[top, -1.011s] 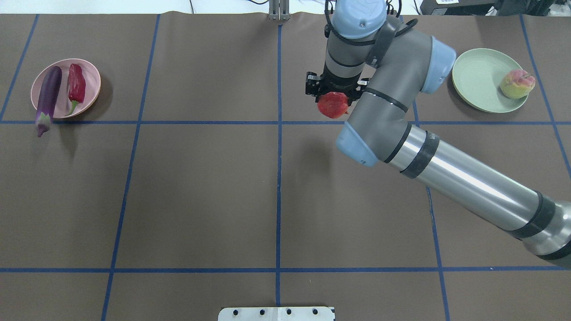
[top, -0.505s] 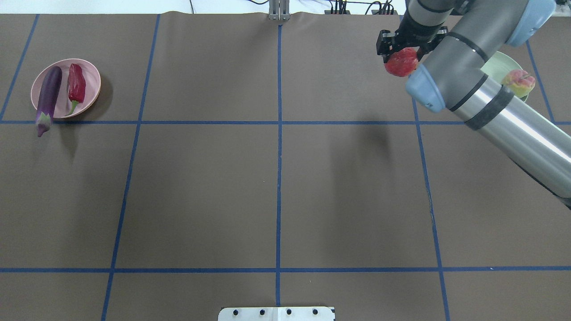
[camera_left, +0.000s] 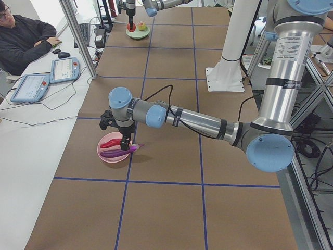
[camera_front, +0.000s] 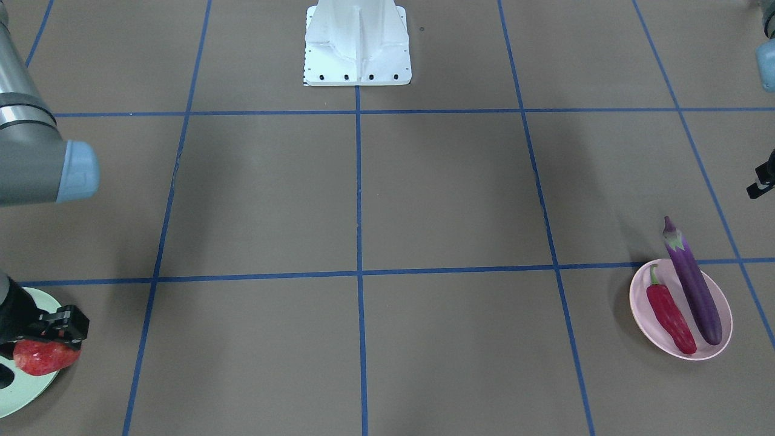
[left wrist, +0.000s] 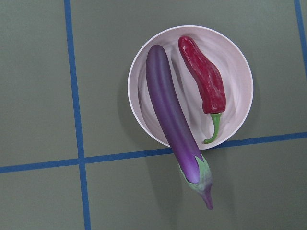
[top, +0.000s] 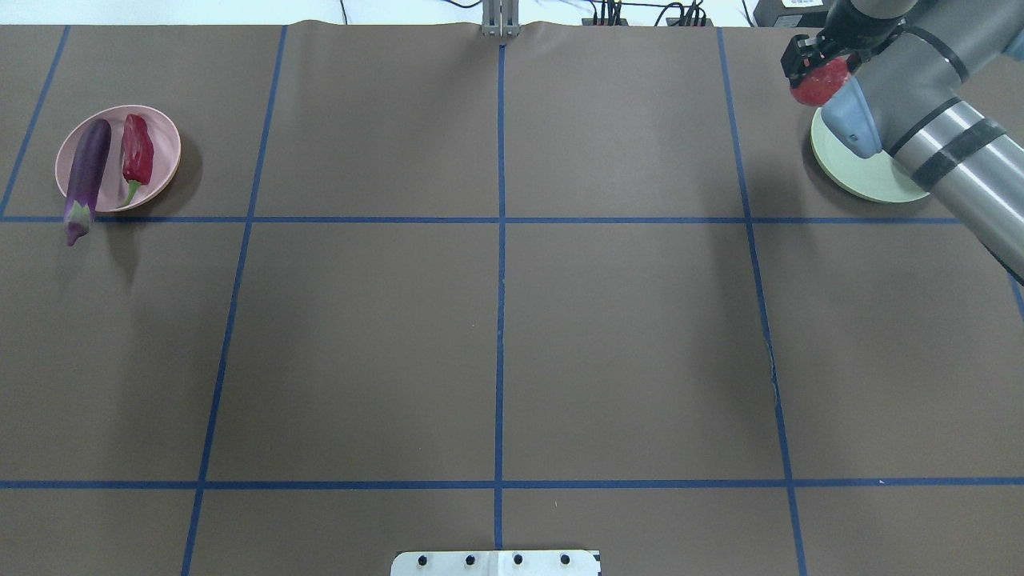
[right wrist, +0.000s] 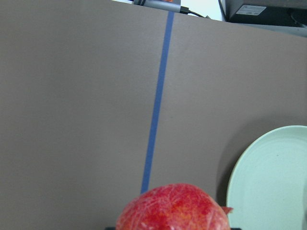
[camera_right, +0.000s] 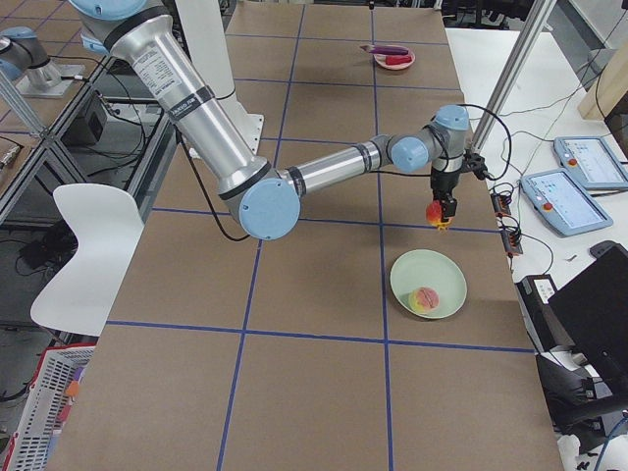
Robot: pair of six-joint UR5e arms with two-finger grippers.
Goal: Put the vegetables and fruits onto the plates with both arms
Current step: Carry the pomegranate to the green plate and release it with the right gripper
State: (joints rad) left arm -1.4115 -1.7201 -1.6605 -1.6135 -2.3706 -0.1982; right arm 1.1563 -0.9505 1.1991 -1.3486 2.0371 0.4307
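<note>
My right gripper (top: 818,76) is shut on the round red-orange fruit (top: 816,84) and holds it in the air over the far-left edge of the pale green plate (top: 872,180). The fruit fills the bottom of the right wrist view (right wrist: 173,208), with the plate (right wrist: 273,182) to its right. The peach (camera_right: 424,299) lies on the green plate; my arm hides it in the overhead view. The purple eggplant (top: 86,172) and red chili (top: 138,152) lie on the pink plate (top: 164,148), and the eggplant's calyx end overhangs the rim. My left gripper (camera_left: 120,139) hovers over that plate; it is empty, but I cannot tell whether it is open or shut.
The white base block (camera_front: 357,48) stands at the robot's edge of the brown, blue-taped table. An operator (camera_left: 23,36) sits beside the table with tablets (camera_left: 62,70) near its far edge. Cables lie along that edge.
My right gripper has carried the red fruit rightward and farther away, from near the table's middle to the green plate's edge. My arm now covers the peach in the overhead view.
</note>
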